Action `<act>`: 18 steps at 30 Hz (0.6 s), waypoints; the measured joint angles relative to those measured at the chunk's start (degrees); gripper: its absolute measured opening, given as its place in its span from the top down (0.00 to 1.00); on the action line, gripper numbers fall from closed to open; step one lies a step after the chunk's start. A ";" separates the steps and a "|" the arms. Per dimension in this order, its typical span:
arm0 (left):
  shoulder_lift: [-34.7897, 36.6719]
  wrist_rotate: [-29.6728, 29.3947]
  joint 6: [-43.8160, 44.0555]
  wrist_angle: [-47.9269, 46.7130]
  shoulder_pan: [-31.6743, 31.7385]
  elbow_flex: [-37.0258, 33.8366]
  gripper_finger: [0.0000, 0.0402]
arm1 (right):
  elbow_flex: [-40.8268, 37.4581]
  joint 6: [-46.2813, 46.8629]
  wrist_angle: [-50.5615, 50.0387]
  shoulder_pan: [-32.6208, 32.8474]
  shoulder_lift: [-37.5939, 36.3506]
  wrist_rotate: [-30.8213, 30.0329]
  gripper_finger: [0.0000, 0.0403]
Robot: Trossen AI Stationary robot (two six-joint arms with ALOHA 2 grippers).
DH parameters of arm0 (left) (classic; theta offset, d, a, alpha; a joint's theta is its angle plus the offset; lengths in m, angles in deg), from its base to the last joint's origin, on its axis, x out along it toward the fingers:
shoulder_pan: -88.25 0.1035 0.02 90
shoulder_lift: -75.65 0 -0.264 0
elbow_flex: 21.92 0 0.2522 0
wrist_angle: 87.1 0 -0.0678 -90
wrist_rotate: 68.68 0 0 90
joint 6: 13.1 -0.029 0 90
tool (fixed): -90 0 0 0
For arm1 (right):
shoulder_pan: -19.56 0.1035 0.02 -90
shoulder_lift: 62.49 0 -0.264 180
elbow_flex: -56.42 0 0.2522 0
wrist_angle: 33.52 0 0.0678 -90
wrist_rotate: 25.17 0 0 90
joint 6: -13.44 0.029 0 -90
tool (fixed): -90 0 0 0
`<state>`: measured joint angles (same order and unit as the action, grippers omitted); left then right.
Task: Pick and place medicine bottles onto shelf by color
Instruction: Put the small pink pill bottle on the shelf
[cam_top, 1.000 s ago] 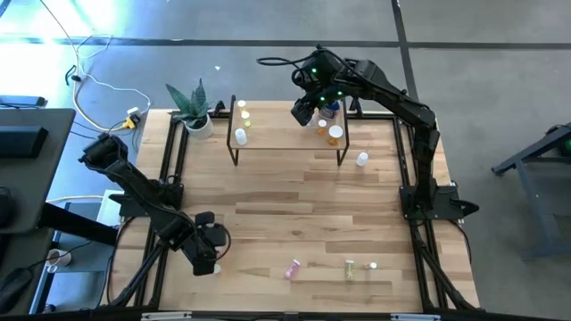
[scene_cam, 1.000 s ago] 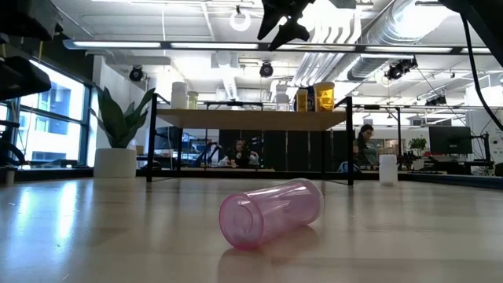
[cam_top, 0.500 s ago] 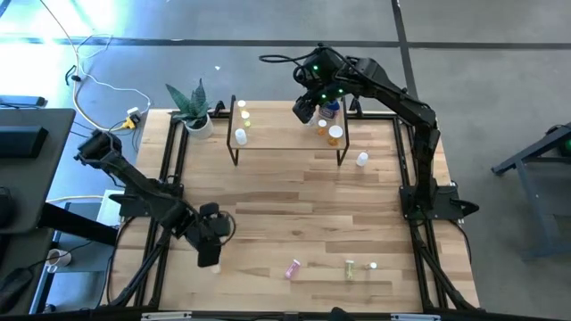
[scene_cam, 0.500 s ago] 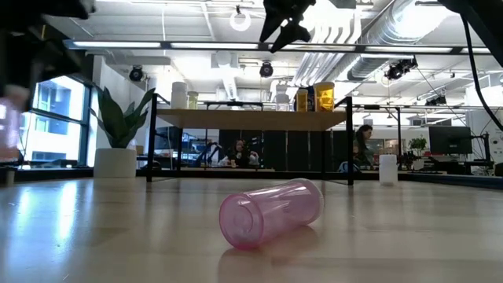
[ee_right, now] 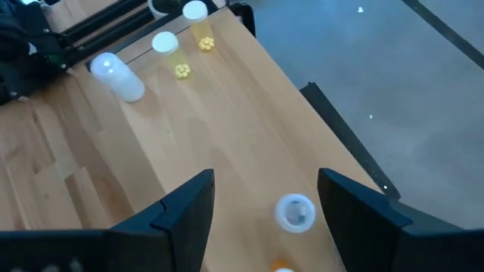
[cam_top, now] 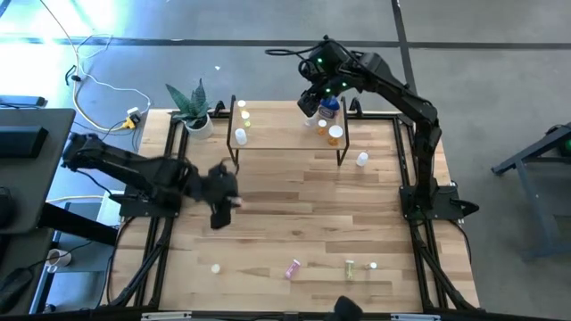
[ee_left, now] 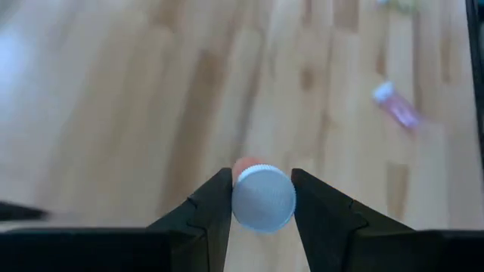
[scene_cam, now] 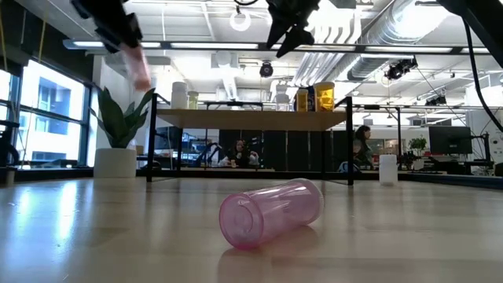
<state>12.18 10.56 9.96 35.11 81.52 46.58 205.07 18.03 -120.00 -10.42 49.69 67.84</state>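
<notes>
1. Behind the table, the low view shows an open office hall with ceiling ducts, strip lights and tall windows, and seated people far off under the shelf line.
2. Pale wooden planks make up the tabletop (cam_top: 294, 214), which stands on a grey floor; a potted plant (cam_top: 193, 109) sits at its far left corner.
3. Held up above the table's left-centre is a small white-capped bottle (ee_left: 262, 197) with a pinkish-orange body, clamped between the fingers of the left gripper (cam_top: 223, 198); in the left wrist view the cap fills the gap between the two dark jaws, touching both.
4. Near the front edge lie more medicine bottles: a pink one (cam_top: 292, 268) on its side, a yellow-green one (cam_top: 350, 268) beside it, and two small white ones (cam_top: 373, 265), well apart from the left gripper.
5. At the far side stands the shelf (cam_top: 287, 127), a light board on thin black legs, with pale bottles (cam_top: 241, 135) at its left end and orange (cam_top: 335, 135) and blue bottles at its right end.
6. Another white bottle (cam_top: 362, 160) stands on the table just right of the shelf.
7. Above the shelf's right end hovers the right gripper (cam_top: 312, 100), its jaws spread wide and empty; a white-capped bottle (ee_right: 295, 211) shows below, between them.
</notes>
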 joint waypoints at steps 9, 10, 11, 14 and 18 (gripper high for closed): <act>-0.15 -0.53 -16.55 -1.18 16.13 10.09 0.71 | 0.00 -2.25 -0.53 -1.55 -0.02 0.01 0.44; -0.23 -0.85 -18.04 -1.15 18.01 11.13 0.71 | 0.00 -2.28 -0.54 -1.76 -0.02 0.01 0.44; -0.23 -1.44 -19.39 -1.22 19.80 12.04 0.71 | 0.00 -2.36 -0.54 -1.94 -0.04 0.01 0.44; -0.23 -3.04 -23.35 -1.14 25.34 14.96 0.71 | 0.00 -3.46 -0.62 -2.32 -0.07 -0.01 0.44; -0.25 -4.02 -27.76 0.68 32.21 17.80 0.71 | 0.00 -3.86 -0.55 -2.67 -0.07 -0.06 0.44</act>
<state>11.93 6.54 -17.79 35.79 113.73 64.38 205.07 14.16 -120.55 -13.09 49.63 67.79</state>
